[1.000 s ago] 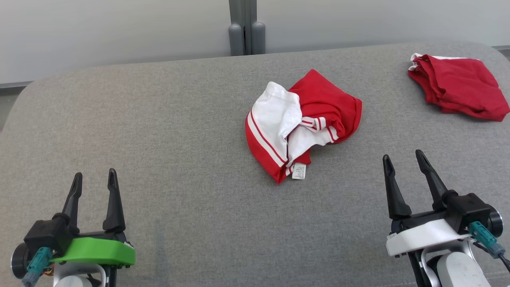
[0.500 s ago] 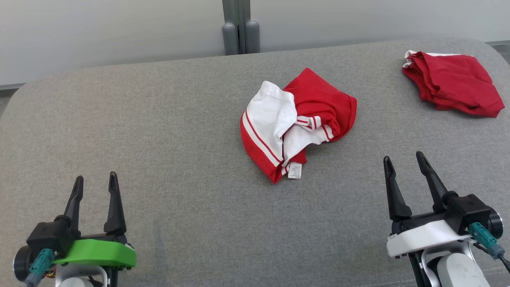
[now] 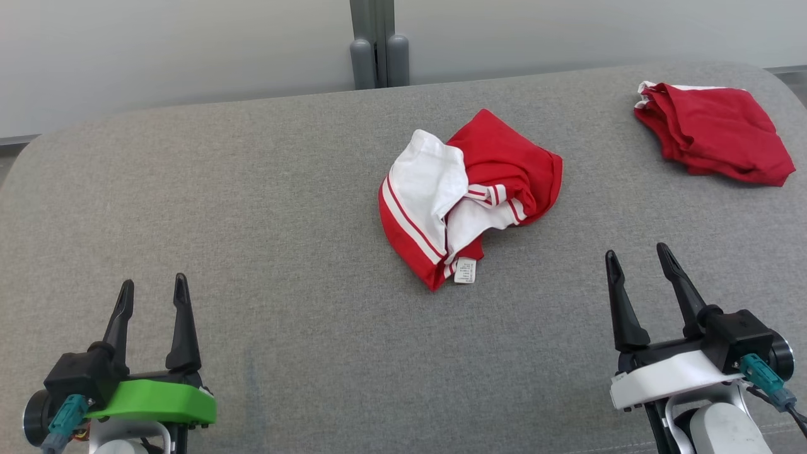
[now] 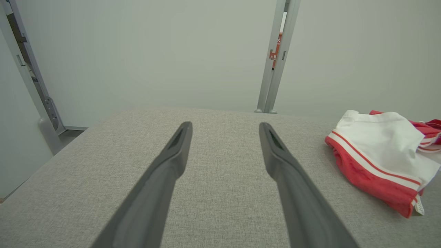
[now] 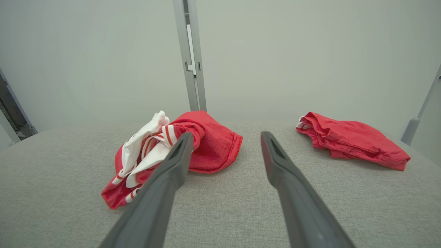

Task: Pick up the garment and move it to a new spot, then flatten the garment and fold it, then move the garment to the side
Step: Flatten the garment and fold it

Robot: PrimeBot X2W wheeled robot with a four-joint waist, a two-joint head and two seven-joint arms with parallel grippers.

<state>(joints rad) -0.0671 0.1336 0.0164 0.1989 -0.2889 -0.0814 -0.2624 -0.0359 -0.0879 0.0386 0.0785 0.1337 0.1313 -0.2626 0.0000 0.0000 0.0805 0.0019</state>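
Start of the pick-up. The crumpled red-and-white garment (image 3: 470, 195) lies mid-table on the grey table (image 3: 284, 221), nearer its far edge. A second red garment (image 3: 715, 135) lies folded at the far right. The left gripper (image 3: 154, 282) and right gripper (image 3: 636, 250) hover at the near corners, jaws wide and empty. A sound grasp probably descends on the raised white fold, pinching cloth only, not the table's cover.

The print on the small white tag (image 3: 465, 271) of the crumpled red and white cloth garment (image 3: 466, 195) is too small to read. The left wrist view's right edge cuts that garment off. In the right wrist view, a dark finger (image 5: 162, 186) of the right tool (image 5: 226, 135) hides part of it.
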